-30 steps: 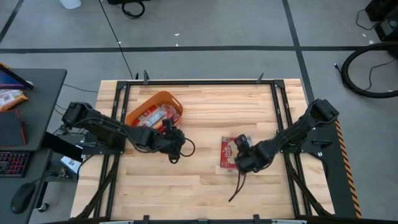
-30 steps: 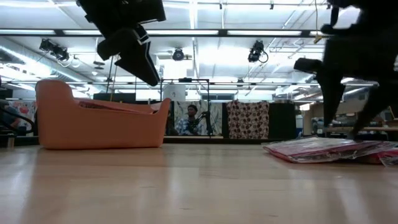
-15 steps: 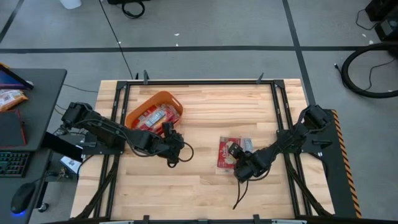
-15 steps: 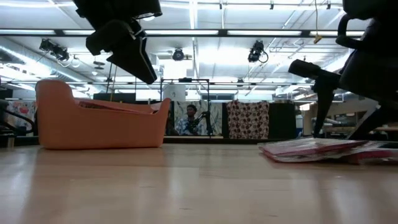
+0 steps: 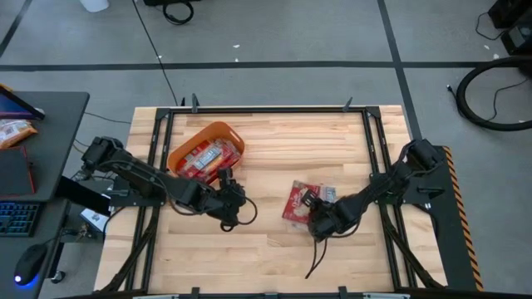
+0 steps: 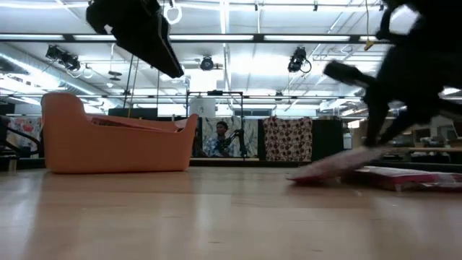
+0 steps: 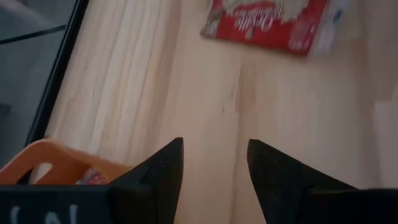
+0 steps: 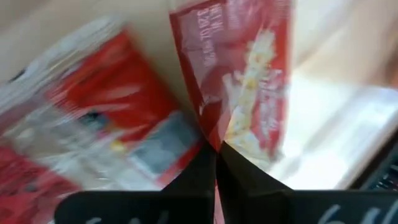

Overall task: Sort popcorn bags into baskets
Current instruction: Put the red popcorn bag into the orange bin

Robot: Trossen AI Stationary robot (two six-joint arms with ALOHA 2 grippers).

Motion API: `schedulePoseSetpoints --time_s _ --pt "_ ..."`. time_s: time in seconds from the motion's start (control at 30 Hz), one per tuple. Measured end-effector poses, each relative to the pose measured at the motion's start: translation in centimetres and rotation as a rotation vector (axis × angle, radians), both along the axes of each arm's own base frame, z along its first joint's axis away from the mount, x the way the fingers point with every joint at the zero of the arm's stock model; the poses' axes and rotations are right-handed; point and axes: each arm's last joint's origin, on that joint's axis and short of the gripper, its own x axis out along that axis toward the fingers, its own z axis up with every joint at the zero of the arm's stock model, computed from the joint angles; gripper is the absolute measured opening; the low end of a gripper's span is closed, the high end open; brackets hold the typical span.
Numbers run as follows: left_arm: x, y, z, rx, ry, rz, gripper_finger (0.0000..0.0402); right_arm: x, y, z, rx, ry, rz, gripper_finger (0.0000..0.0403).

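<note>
Right now the right gripper [image 8: 216, 149] has its jaws pinched together on the edge of a red popcorn bag [image 8: 239, 81], one end of the bag tipped up off the wood while its far end still touches the table in the low view. In the high view that right gripper [image 5: 314, 218] sits at the middle-right of the table [image 5: 283, 149], with the held popcorn bag [image 5: 294, 199] just to its left. Under and beside it lie more packets [image 8: 93, 118], red with pale panels, flat on the wood, blurred in the wrist view; count unclear. Left gripper [image 7: 211, 162] has jaws apart with nothing between them, raised above bare wood. In the high view the left gripper [image 5: 229, 208] is just in front of the orange basket [image 5: 179, 151], not touching it. Basket sits at the table's back-left, angled, with several red packets [image 5: 204, 158] lying inside. Low view shows the basket wall [image 6: 108, 141] at left and the lifted bag [image 6: 332, 167] at right, well apart. A person [image 6: 222, 139] is visible far back in the room behind the table. A desk with a keyboard [image 5: 12, 220] stands off the table's left side.
</note>
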Motion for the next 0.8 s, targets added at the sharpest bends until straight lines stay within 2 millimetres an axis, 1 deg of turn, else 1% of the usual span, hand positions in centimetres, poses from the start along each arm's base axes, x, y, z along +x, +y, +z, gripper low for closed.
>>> schedulePoseSetpoints --time_s 0.07,0.17,0.3,0.4,0.53,0.63,0.7,0.77,0.8 --pt "0.5 -0.2 -0.3 -0.014 -0.025 0.004 0.0183 0.5 0.0 1.1 0.018 -0.043 -0.015 0.0006" --pt "1.3 -0.6 -1.0 -0.015 -0.042 -0.003 0.0183 1.2 -0.6 3.0 0.078 -0.128 -0.098 0.0006" --pt "1.4 -0.7 -1.5 0.026 -0.016 -0.015 0.0193 2.1 -1.5 5.7 0.171 -0.253 -0.224 0.0004" --pt "0.9 -0.9 -1.0 0.058 -0.015 -0.008 0.0203 2.7 -1.9 7.6 0.217 -0.324 -0.268 0.0003" --pt "0.4 -1.4 0.6 0.068 -0.089 -0.008 0.0208 4.0 -2.3 9.7 0.255 -0.392 -0.297 0.0002" --pt "0.0 -1.6 0.4 0.115 -0.066 -0.005 0.0208 5.0 -3.0 11.4 0.282 -0.444 -0.341 0.0002" --pt "-0.7 -1.6 0.5 0.190 -0.033 0.022 0.0208 5.7 -3.7 12.6 0.298 -0.488 -0.364 0.0002" --pt "-1.8 -1.5 1.3 0.256 -0.019 0.056 0.0208 6.3 -4.5 13.7 0.293 -0.517 -0.363 0.0002" --pt "-2.2 -1.5 1.9 0.267 -0.039 0.074 0.0208 6.7 -4.9 14.1 0.288 -0.535 -0.353 0.0002"
